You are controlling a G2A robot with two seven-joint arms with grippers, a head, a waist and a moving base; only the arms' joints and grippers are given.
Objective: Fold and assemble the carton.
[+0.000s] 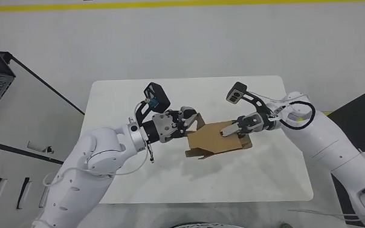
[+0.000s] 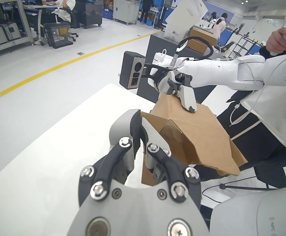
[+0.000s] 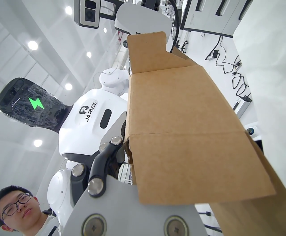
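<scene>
Carton, brown and half opened, sits tilted over the middle of the white table, held by your right gripper alone. Your left gripper is shut beside an end flap. Your right gripper clamps the opposite panel. You appear to be squaring it up, and next the loose flaps likely need folding inward.

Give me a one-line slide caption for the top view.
Beside the shut left gripper, the right gripper holds a partly folded brown carton over the white table.
</scene>
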